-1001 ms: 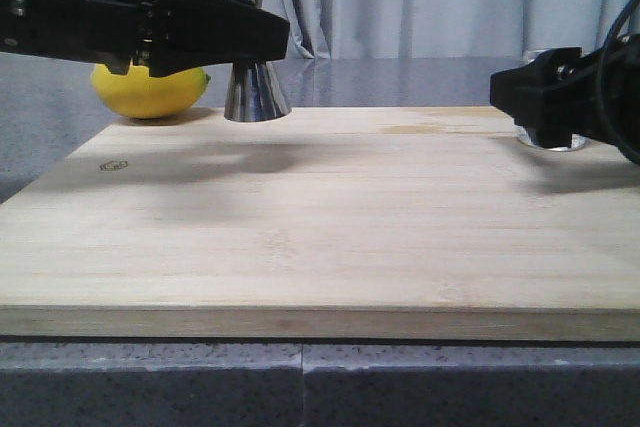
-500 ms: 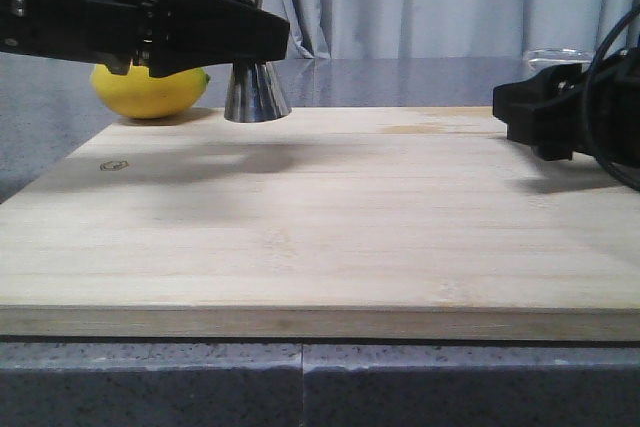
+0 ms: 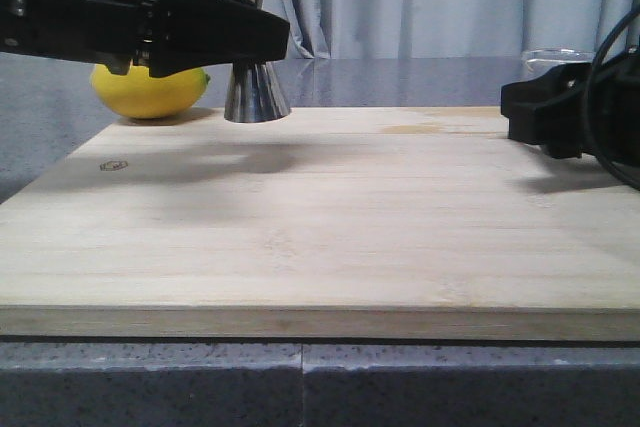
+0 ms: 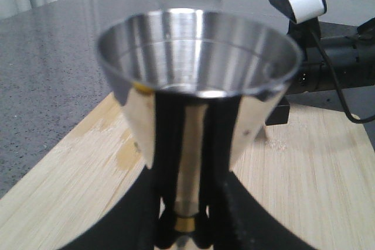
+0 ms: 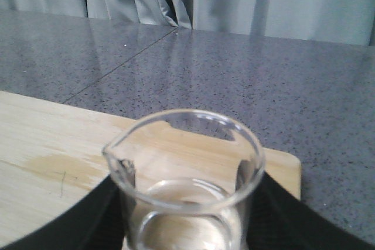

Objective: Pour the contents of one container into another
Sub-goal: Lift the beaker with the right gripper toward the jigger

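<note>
Change since earlier: right gripper slightly lower, with its jaws closing around the beaker; left side unchanged.
Beaker: clear glass with a pour lip, standing on the far right corner of the bamboo board; only the rim visible over the black gripper body in the front view; in the right wrist view, upright, a little clear liquid at the bottom.
Right jaws: black fingers closing on both sides of the beaker's lower wall, not yet pinching it.
Jigger: steel, hourglass-shaped, held upright above the far left part of the board; waist hidden behind the left gripper in the front view; seen from the left wrist with the wide mouth open and a gold band at the narrow waist.
Left jaws: left gripper around the jigger's waist, dark fingers flanking the stem, clamped on it.
Lemon: yellow, on the far left corner of the board just beside the jigger, behind the left arm.
Stain: faint darker patch on the board near the far edge, between jigger and beaker.
</note>
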